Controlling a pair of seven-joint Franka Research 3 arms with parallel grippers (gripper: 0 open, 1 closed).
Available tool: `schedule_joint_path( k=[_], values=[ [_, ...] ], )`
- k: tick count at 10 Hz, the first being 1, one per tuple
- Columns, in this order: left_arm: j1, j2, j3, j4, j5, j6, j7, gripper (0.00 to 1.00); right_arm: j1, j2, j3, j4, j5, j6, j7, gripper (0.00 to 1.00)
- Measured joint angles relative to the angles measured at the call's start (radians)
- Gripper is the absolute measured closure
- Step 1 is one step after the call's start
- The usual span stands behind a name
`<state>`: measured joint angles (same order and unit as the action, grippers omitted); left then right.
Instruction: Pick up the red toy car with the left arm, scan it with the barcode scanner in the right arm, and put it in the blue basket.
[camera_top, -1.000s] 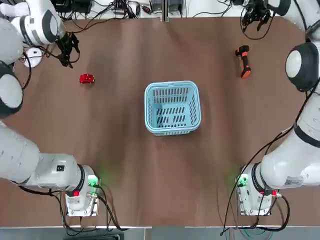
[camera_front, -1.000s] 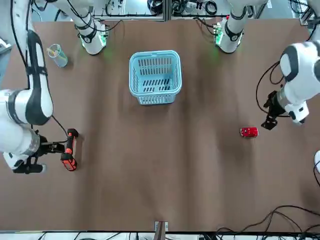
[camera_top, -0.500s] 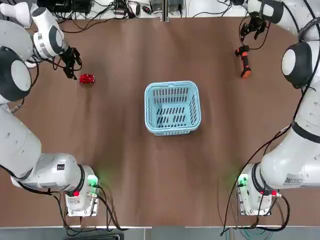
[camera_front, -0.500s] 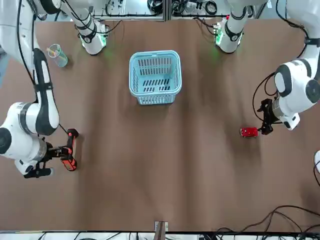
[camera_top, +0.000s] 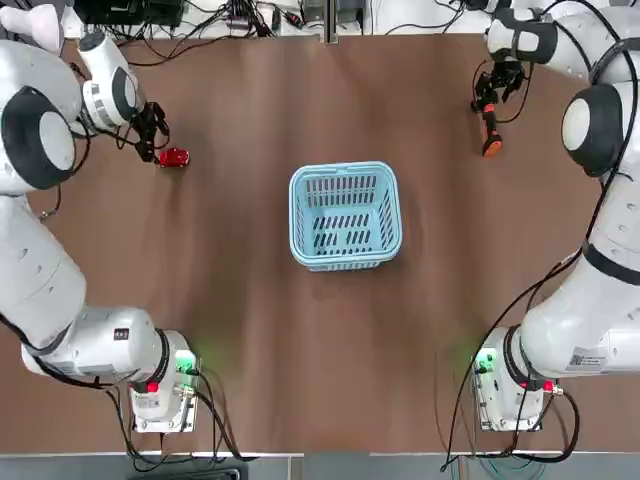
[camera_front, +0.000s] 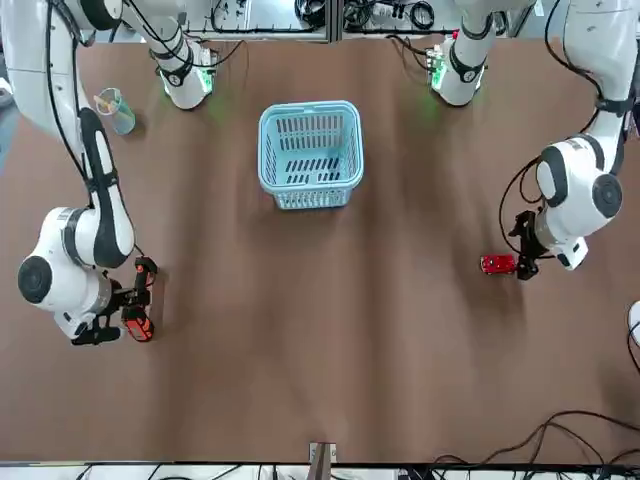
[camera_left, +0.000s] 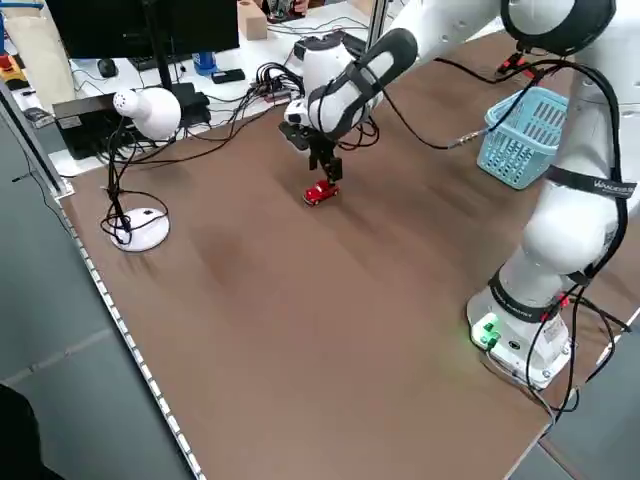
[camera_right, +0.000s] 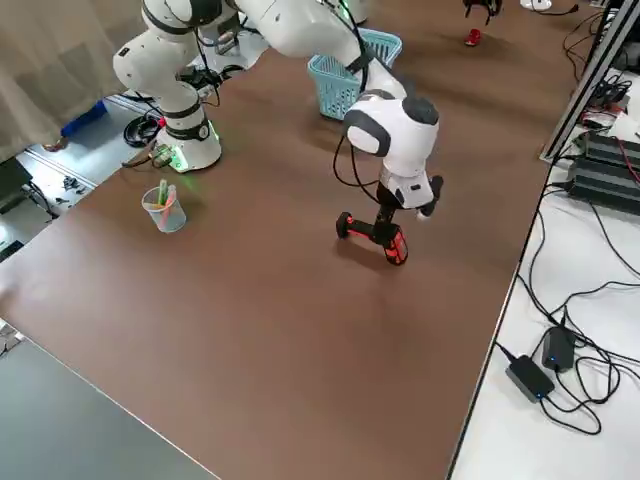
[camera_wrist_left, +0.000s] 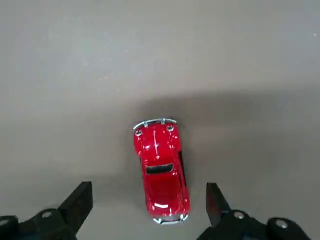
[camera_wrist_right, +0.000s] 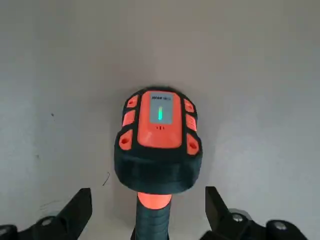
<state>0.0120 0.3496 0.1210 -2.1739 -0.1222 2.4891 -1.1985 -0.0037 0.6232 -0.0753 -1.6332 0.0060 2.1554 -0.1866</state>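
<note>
While the blue basket (camera_top: 345, 216) sits mid-table in the top view, the left gripper (camera_top: 152, 140) hangs just beside the red toy car (camera_top: 174, 157), and the right gripper (camera_top: 490, 88) hangs over the barcode scanner (camera_top: 487, 124) lying at the table's far right.

In the front view, the car lies on the table (camera_front: 320, 360) touching nothing, with the left gripper just beside it.

In the left wrist view, the left gripper's fingers (camera_wrist_left: 80, 202) stand wide apart, the car between them but untouched.

In the right wrist view, the right gripper's fingers (camera_wrist_right: 216, 205) are spread wide either side of the scanner's handle, its green light lit.
</note>
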Motion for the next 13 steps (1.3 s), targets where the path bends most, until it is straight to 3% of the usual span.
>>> schedule_joint_path(
  k=[4,7,8,10,11,13],
  values=[
    [0.000,0.065,-0.001,0.001,0.000,0.043,0.000,0.00,-0.001,-0.040,-0.001,-0.074,0.000,0.024,-0.044,0.00],
    [-0.001,0.093,-0.001,0.002,0.000,0.072,0.000,0.06,0.001,-0.044,0.000,-0.190,0.000,0.183,-0.049,0.00],
    [-0.001,0.095,-0.002,0.002,0.000,0.076,0.000,0.14,0.001,-0.045,0.000,-0.203,0.000,0.195,-0.049,0.00],
    [-0.004,0.095,-0.002,0.009,-0.001,0.084,-0.002,0.47,0.002,-0.051,0.000,-0.207,0.000,0.196,-0.050,0.00],
    [-0.007,0.093,-0.003,0.011,-0.002,0.083,-0.007,0.56,0.002,-0.059,0.000,-0.213,0.000,0.196,-0.051,0.01],
    [-0.012,0.079,-0.019,0.019,-0.002,0.083,-0.009,0.56,0.002,-0.076,0.000,-0.225,0.000,0.196,-0.052,0.03]
  ],
)
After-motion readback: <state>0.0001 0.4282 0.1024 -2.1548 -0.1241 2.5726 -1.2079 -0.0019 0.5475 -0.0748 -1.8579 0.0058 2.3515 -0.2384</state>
